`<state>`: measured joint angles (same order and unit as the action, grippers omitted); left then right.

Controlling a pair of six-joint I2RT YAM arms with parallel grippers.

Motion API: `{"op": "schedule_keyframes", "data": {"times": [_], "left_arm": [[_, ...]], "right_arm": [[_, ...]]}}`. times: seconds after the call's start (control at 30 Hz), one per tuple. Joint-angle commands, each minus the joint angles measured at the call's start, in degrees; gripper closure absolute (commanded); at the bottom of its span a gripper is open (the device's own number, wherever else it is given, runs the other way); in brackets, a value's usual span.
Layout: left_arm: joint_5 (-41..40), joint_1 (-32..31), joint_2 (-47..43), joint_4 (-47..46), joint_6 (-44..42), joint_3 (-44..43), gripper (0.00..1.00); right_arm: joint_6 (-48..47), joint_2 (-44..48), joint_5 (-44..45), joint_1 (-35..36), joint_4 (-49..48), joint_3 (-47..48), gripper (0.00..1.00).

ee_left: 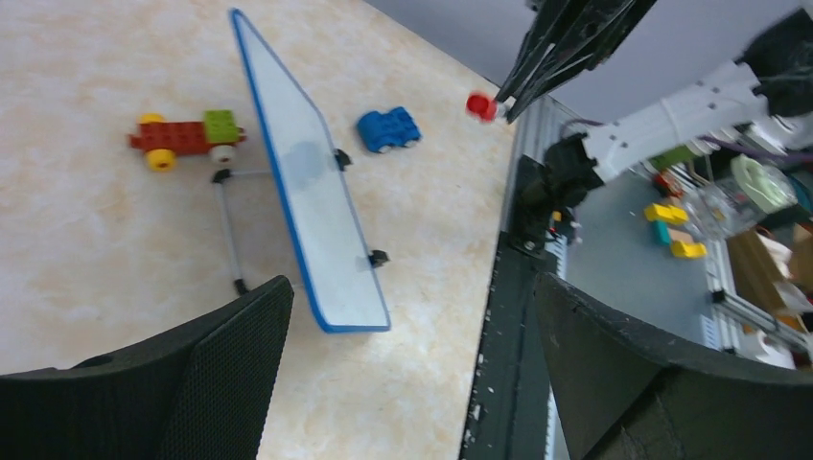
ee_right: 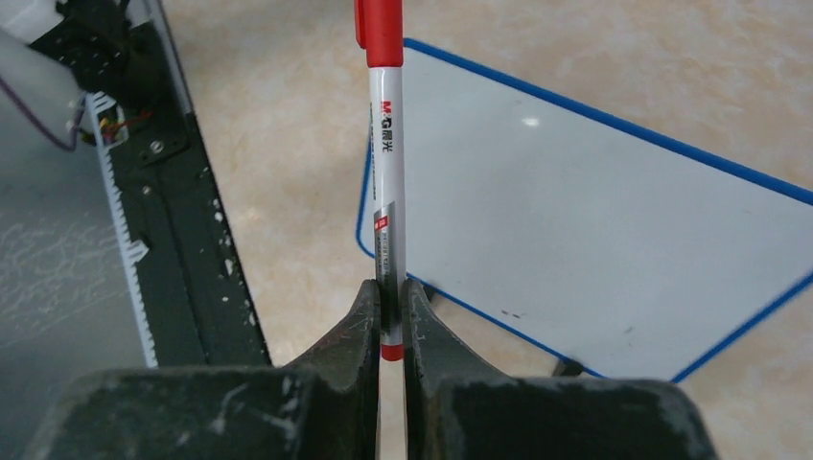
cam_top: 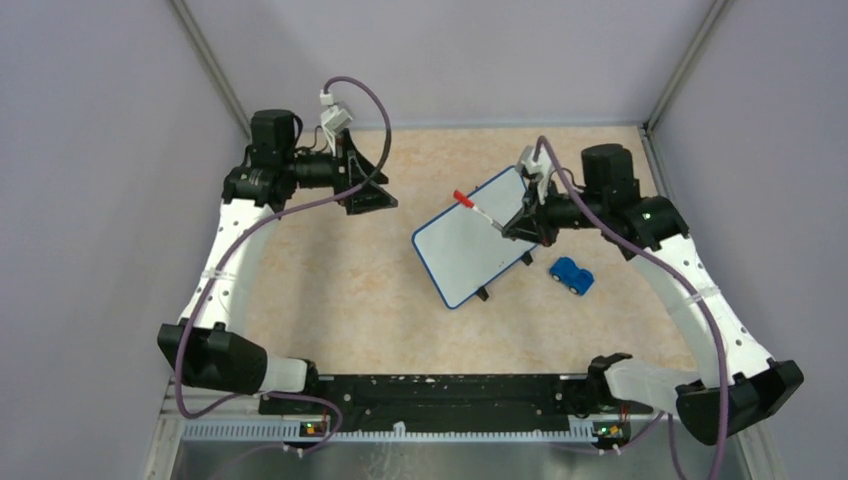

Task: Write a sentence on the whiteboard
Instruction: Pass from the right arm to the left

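The whiteboard point(cam_top: 472, 247) is white with a blue rim and small black feet, lying mid-table; it also shows in the left wrist view point(ee_left: 307, 182) and the right wrist view point(ee_right: 594, 240). Its face is blank; no sentence shows on it. My right gripper point(cam_top: 527, 226) is shut on a white marker point(ee_right: 387, 172) with a red cap on, held above the board's right part; the marker's red cap point(cam_top: 463, 198) points left over the board. My left gripper point(cam_top: 368, 192) is open and empty, at the far left of the table, apart from the board.
A blue toy car point(cam_top: 571, 275) sits just right of the whiteboard. A red, yellow and green brick vehicle point(ee_left: 184, 137) lies left of the board in the left wrist view. The black rail point(cam_top: 440, 392) runs along the near edge. Grey walls enclose the table.
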<state>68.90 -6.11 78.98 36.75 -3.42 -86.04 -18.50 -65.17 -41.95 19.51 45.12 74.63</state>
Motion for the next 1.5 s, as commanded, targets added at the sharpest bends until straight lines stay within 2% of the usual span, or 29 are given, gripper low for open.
{"op": "schedule_keyframes", "data": {"times": [0.0,0.1,0.23,0.37,0.5,0.73,0.83,1.0,1.17,1.23,1.27,1.37,1.47], "left_arm": [[5.77,-5.94,-3.01,0.21,0.93,3.39,0.01],[5.4,-11.52,-3.19,-1.29,3.16,5.36,0.01],[3.1,-17.36,-2.34,-2.62,6.54,8.27,0.05],[4.27,-18.09,-1.97,-6.94,11.67,11.56,0.21],[4.62,-18.89,-0.85,-8.38,13.36,12.3,0.33],[4.1,-19.7,0.92,-10.05,15.33,12.56,0.45],[3.82,-20.63,1.63,-10.1,15.46,12.84,0.47],[3.43,-21.78,2.31,-10.12,15.46,13.53,0.58],[3.66,-21.95,2.08,-10.27,15.29,13.75,0.8],[3.86,-22.0,1.84,-10.9,15.51,14.03,0.93],[3.88,-21.97,1.52,-11.59,15.75,14.27,1.0],[4.07,-21.57,-0.23,-14.84,16.6,15.47,1.0],[4.21,-20.41,-2.33,-22.17,20.16,17.54,1.0]], "right_arm": [[-5.46,-0.78,2.71,8.8,6.4,2.5,1.0],[-5.84,-1.69,5.14,12.74,7.69,2.75,1.0],[-5.73,-2.02,5.57,13.98,7.56,3.23,1.0],[-6.59,-2.5,5.59,15.17,8.59,4.05,1.0],[-7.51,-2.67,5.23,15.92,9.4,4.04,1.0],[-8.74,-3.05,5.21,17.55,10.09,4.12,1.0],[-8.68,-3.16,5.22,17.75,10.01,4.46,1.0],[-8.76,-3.43,5.46,18.06,10.01,4.71,1.0],[-8.75,-3.39,5.45,18.11,9.6,4.56,1.0],[-7.85,-3.11,5.67,18.11,8.29,4.4,1.0],[-6.3,-2.72,6.52,18.11,6.38,4.01,0.88],[-2.01,-0.99,8.62,18.11,1.12,2.48,0.35],[1.83,1.12,9.68,18.11,-4.64,0.81,0.15]]}}
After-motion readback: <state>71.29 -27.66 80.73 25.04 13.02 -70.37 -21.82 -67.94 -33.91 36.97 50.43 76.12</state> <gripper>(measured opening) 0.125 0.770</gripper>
